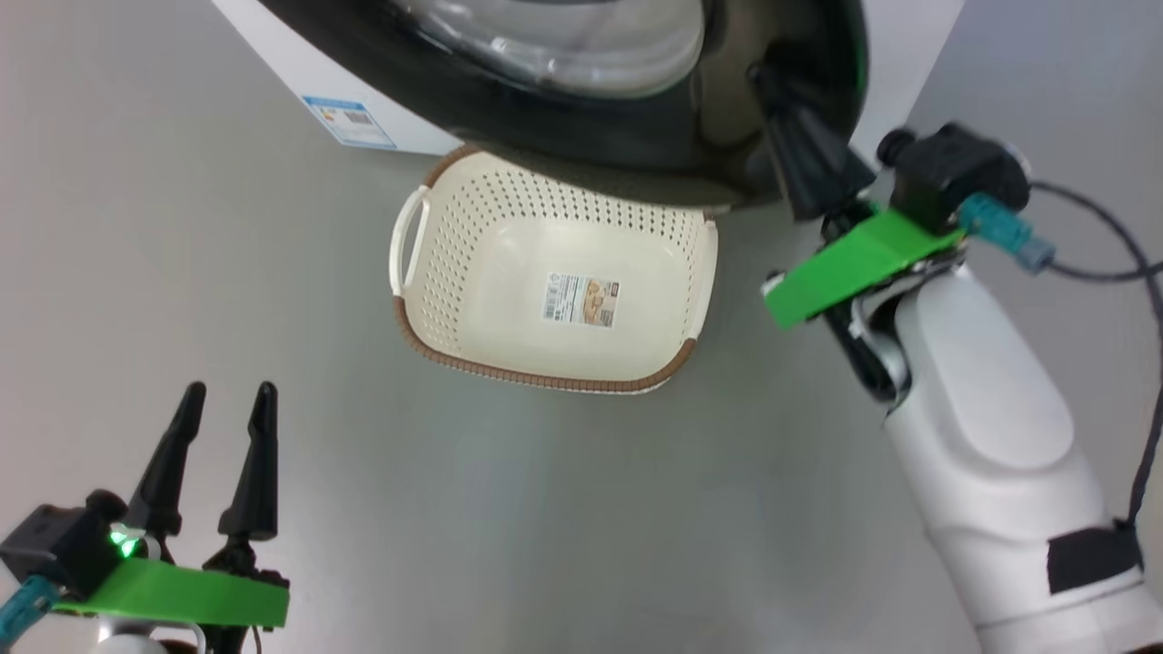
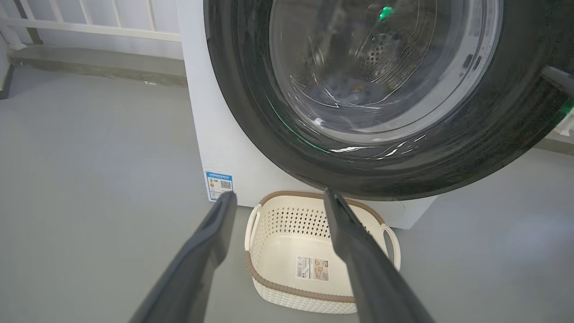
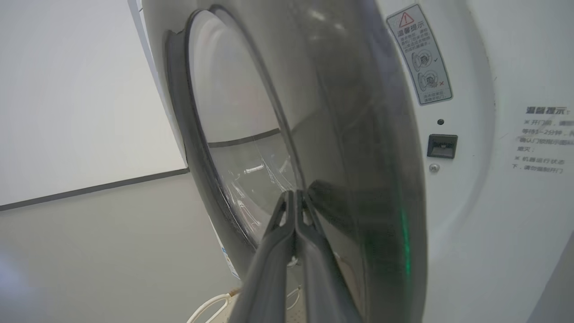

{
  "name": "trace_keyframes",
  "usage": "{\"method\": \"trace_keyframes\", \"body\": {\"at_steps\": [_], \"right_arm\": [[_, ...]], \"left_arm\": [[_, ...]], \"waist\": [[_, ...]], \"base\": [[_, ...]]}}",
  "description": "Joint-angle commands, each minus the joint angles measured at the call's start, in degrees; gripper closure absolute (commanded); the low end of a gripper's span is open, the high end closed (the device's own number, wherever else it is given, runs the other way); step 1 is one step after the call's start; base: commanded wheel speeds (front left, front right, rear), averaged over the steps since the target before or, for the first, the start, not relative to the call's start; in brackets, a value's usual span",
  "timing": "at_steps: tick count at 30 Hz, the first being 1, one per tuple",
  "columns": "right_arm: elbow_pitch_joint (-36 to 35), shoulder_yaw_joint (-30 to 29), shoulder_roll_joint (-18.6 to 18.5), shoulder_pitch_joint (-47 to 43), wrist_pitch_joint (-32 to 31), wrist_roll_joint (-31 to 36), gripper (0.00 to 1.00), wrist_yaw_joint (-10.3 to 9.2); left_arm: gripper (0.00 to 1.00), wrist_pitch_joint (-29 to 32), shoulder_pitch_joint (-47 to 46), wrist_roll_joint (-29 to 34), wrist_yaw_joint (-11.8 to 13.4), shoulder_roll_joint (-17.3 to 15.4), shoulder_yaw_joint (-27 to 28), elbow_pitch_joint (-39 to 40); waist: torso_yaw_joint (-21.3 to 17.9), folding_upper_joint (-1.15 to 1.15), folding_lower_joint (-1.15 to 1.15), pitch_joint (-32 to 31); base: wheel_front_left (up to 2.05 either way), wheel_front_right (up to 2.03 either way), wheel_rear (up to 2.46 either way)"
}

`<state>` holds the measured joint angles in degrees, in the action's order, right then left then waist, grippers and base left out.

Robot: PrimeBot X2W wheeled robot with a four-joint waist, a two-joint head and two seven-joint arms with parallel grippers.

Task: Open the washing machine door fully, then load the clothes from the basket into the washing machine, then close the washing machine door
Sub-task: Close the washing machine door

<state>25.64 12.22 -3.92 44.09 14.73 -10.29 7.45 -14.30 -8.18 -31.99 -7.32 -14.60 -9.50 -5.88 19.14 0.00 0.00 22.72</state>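
Observation:
The washing machine door, black-rimmed with a bulging glass centre, stands ajar from the white washing machine. My right gripper is shut, and its tips rest against the door's outer face near the glass edge. The cream basket sits on the floor below the door with nothing in it. My left gripper hangs open at the lower left, apart from the basket. Through the glass, a dim bluish heap with a brown spot in the drum looks like the clothes.
Grey floor surrounds the basket. The machine front carries a latch slot and warning stickers beside the door edge. A blue label marks the machine's lower corner. A white railing runs behind. A black cable trails from my right wrist.

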Motion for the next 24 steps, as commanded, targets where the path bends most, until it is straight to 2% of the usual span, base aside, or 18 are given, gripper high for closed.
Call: {"method": "trace_keyframes", "body": {"at_steps": [1,15,24], "right_arm": [[-0.76,-0.55,1.04,3.0,0.27,0.64,1.0,0.03],[5.05,-4.46,1.04,18.23,0.27,4.34,1.0,0.03],[6.98,-7.57,1.04,23.38,0.27,6.94,1.0,0.03]], "left_arm": [[0.0,-0.7,-2.21,-0.77,-0.17,-2.42,1.75,1.2],[0.0,-0.7,-7.46,-3.79,-0.17,-2.8,-1.95,1.29],[0.0,-0.7,-9.09,-4.44,-0.17,-2.84,-3.63,1.32]], "waist": [[0.21,0.0,0.0,2.18],[1.5,0.0,0.0,8.86],[2.09,0.0,0.0,10.67]], "base": [[0.0,0.0,0.0],[0.0,0.0,0.0],[0.0,0.0,0.0]]}}
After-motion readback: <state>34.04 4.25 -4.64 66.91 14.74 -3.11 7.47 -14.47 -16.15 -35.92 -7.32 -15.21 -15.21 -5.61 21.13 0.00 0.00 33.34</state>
